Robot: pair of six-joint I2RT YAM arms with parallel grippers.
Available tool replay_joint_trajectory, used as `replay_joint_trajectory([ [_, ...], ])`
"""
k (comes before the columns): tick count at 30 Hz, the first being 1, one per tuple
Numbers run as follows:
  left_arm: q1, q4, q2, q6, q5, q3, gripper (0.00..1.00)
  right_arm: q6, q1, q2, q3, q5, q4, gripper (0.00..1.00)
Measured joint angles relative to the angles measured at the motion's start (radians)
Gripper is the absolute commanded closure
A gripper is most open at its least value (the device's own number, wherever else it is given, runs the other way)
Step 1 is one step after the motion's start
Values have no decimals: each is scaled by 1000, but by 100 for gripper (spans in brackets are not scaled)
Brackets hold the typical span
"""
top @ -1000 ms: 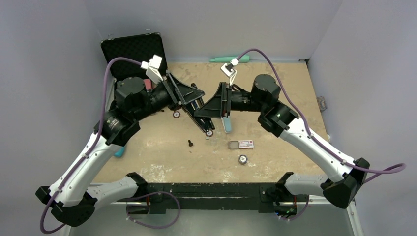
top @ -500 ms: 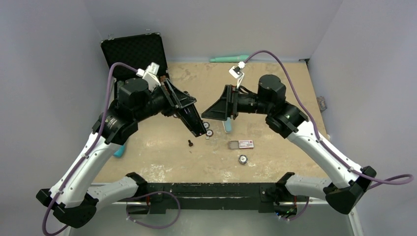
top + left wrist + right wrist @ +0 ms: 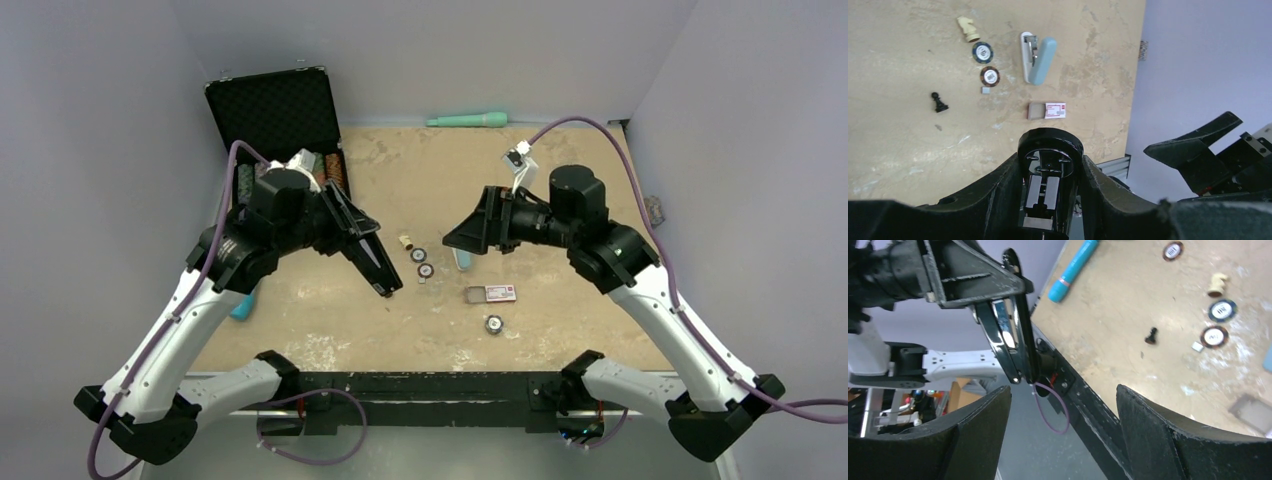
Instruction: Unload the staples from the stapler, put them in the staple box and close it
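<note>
My left gripper (image 3: pixel 367 229) is shut on a glossy black stapler (image 3: pixel 1050 172) and holds it above the table; its silvery rail shows in the right wrist view (image 3: pixel 1007 335). A small grey strip of staples (image 3: pixel 985 90) lies on the table beside a poker chip, and it also shows in the top view (image 3: pixel 421 281). A light blue stapler (image 3: pixel 462 258) lies flat right of the chips. My right gripper (image 3: pixel 452 237) is open and empty, raised just left of the blue stapler; in its own view (image 3: pixel 1063 405) nothing sits between the fingers.
A staple box (image 3: pixel 491 294) lies near the front. There are two poker chips (image 3: pixel 418 255), a third chip (image 3: pixel 493 324), a beige chess knight (image 3: pixel 406 241) and a black pawn (image 3: pixel 938 102). An open black case (image 3: pixel 275 110) stands back left. A teal marker (image 3: pixel 468 120) lies at the back wall.
The two grippers have drawn apart. My left gripper moved nearer and lower with the black stapler; my right gripper let go of it and pulled back to the right.
</note>
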Motion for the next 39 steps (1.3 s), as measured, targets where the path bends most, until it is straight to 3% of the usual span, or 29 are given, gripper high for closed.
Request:
replay_joint_trajectory([
  [11, 18, -115, 14, 12, -83, -46, 100, -45, 0, -58, -58, 109, -146, 19],
  [24, 116, -101, 88, 61, -82, -262, 100, -76, 0, -82, -69, 193, -238, 21],
  [39, 251, 3, 421, 241, 6, -289, 100, -78, 0, -80, -85, 262, -282, 22],
])
